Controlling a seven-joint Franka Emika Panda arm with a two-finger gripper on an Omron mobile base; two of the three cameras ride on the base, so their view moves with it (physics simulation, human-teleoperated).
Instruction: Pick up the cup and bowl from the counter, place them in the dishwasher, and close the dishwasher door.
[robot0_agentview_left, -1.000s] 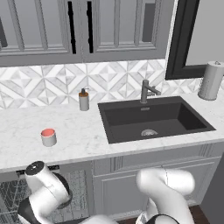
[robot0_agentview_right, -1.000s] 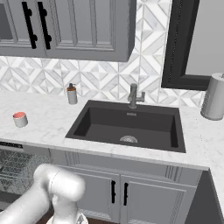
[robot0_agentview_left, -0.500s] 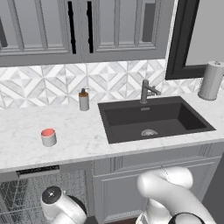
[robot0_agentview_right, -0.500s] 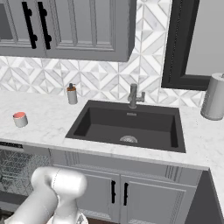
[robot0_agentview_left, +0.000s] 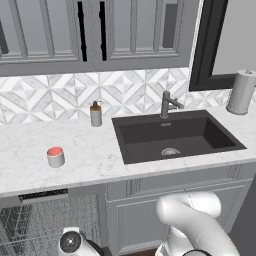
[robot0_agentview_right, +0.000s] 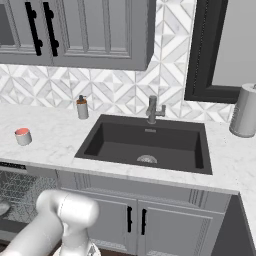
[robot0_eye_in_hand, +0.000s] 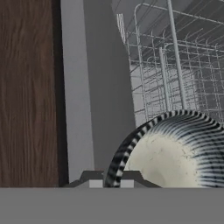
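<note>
My gripper (robot0_eye_in_hand: 111, 180) is shut on the dark striped rim of the bowl (robot0_eye_in_hand: 175, 153), whose speckled pale inside faces the hand camera. The bowl hangs low over the grey wire rack (robot0_eye_in_hand: 175, 65) of the open dishwasher (robot0_agentview_left: 42, 220), beside a flat grey panel (robot0_eye_in_hand: 105, 87) that looks like the lowered dishwasher door. The cup (robot0_agentview_left: 55, 156), white outside and red inside, stands upright on the counter (robot0_agentview_left: 30, 172) above the dishwasher's dark control strip (robot0_agentview_left: 44, 196). From the right base camera the cup (robot0_agentview_right: 23, 136) is at the counter's left end.
A dark sink (robot0_agentview_left: 175, 135) with a faucet (robot0_agentview_left: 167, 104) is set in the counter to the right. A soap dispenser (robot0_agentview_left: 95, 114) stands by the backsplash and a paper towel roll (robot0_agentview_left: 241, 92) at the far right. Wood floor (robot0_eye_in_hand: 26, 87) lies beside the door.
The arm has sunk lower in front of the open dishwasher, its wrist dropping toward the bottom of the left base view. The cup has not moved.
</note>
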